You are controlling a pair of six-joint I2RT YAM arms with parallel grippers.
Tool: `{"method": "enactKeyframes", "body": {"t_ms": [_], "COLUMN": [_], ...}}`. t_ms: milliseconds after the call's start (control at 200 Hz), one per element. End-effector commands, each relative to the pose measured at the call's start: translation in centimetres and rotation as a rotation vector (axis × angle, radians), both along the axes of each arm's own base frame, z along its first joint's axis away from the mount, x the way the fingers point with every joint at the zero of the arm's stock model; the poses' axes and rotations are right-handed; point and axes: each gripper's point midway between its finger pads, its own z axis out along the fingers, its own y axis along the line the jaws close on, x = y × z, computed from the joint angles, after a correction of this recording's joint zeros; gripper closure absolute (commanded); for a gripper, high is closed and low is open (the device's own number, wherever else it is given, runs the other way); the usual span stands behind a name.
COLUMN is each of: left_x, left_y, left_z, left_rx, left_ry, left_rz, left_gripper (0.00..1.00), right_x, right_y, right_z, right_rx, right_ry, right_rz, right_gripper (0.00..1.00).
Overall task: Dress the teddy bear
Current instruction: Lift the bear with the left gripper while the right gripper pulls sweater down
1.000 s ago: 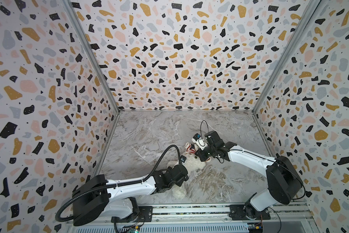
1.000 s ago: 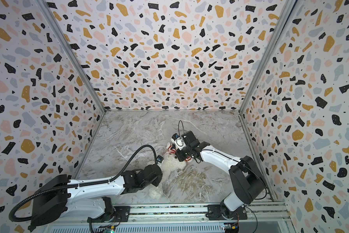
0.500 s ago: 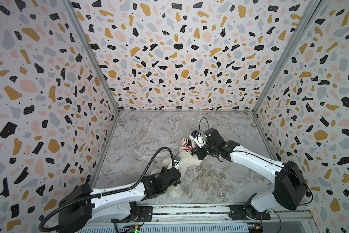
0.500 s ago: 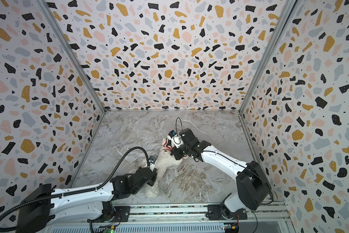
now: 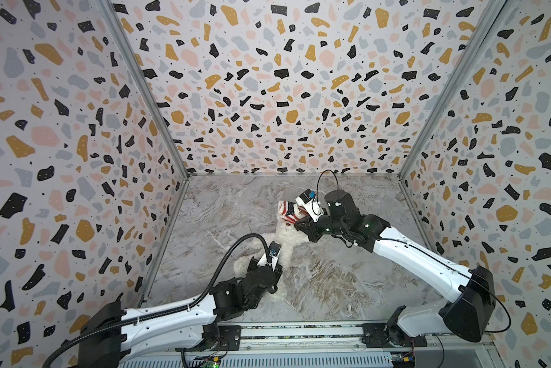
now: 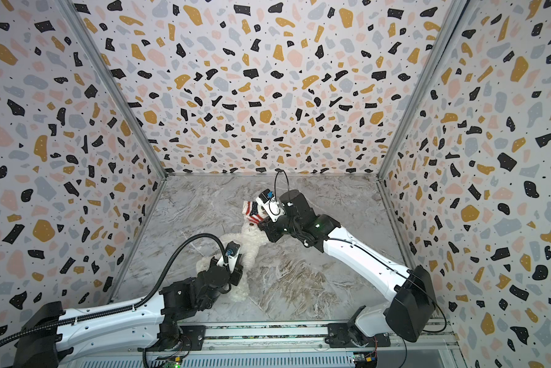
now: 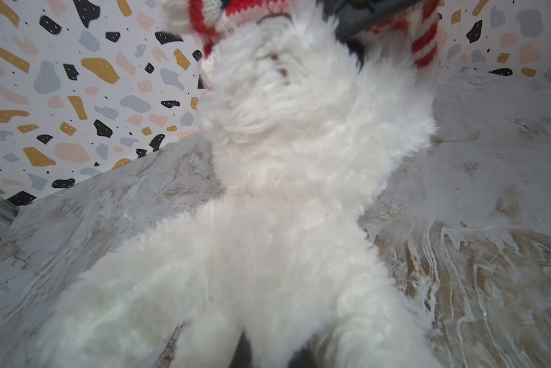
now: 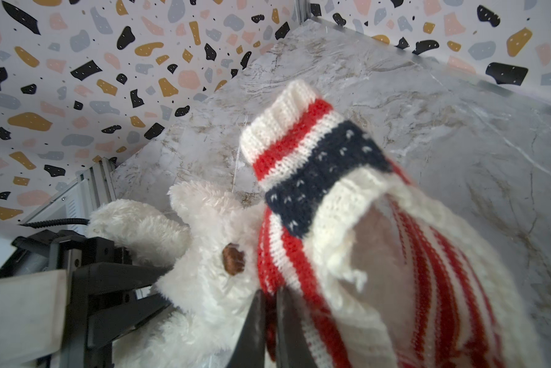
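Observation:
The teddy bear (image 5: pixel 283 243) (image 6: pixel 248 243) is held stretched above the marble floor, its fluffy cream body filling the left wrist view (image 7: pixel 283 159). A red, white and navy striped knitted sweater (image 5: pixel 288 212) (image 6: pixel 252 212) (image 8: pixel 315 165) (image 7: pixel 210 12) sits bunched over its head, just above the brown nose. My right gripper (image 5: pixel 298 226) (image 6: pixel 261 227) (image 8: pixel 271 318) is shut on the sweater's red hem beside the bear's face (image 8: pixel 204 270). My left gripper (image 5: pixel 275 268) (image 6: pixel 237 270) (image 7: pixel 272 353) is shut on the bear's lower body, with fur hiding most of its fingers.
Speckled terrazzo walls (image 5: pixel 283 95) close the cell at the left, back and right. The marble floor (image 5: pixel 347 280) runs to a metal rail (image 5: pixel 299 334) at the front, where both arm bases sit. A black cable (image 5: pixel 232 251) loops over the left arm.
My right gripper has carried the sweater farther back and left. The left arm has lifted its gripper higher, and the bear now hangs more stretched out between the two grippers.

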Motion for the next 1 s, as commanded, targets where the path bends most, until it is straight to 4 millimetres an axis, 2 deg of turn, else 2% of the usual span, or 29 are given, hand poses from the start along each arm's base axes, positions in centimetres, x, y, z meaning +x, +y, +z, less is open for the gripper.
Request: {"method": "enactKeyframes", "body": {"t_ms": [0, 395, 576, 686, 791, 911, 991], "left_x": [0.3, -0.3, -0.3, -0.4, -0.5, -0.7, -0.9], "left_y": [0.3, 2.1, 2.5, 3.0, 3.6, 4.2, 4.6], "left_z": [4.4, 7.9, 8.3, 8.4, 8.6, 8.7, 8.8], "left_rx": [-0.121, -0.185, -0.196, -0.208, -0.216, -0.206, -0.214], "left_ry": [-0.133, -0.275, -0.301, -0.312, -0.324, -0.335, -0.341], "left_rz": [0.027, 0.028, 0.041, 0.057, 0.068, 0.073, 0.073], "left_gripper": [1.0, 1.0, 1.0, 1.0, 1.0, 1.0, 1.0], "right_x": [-1.7, -4.0, -5.3, -6.7, -7.1, -6.3, -5.1], "right_y": [0.1, 1.5, 2.0, 2.2, 1.4, -0.1, -1.1], "right_z": [2.6, 7.7, 9.5, 11.9, 14.0, 16.1, 17.3], "right_rx": [0.014, 0.0, -0.003, 0.025, 0.041, 0.017, -0.013], "right_ry": [-0.005, -0.066, -0.102, -0.165, -0.208, -0.233, -0.229], "right_rz": [0.014, 0.012, 0.016, 0.029, 0.003, -0.068, -0.121], "right_gripper": [0.88, 0.83, 0.82, 0.82, 0.77, 0.72, 0.72]}}
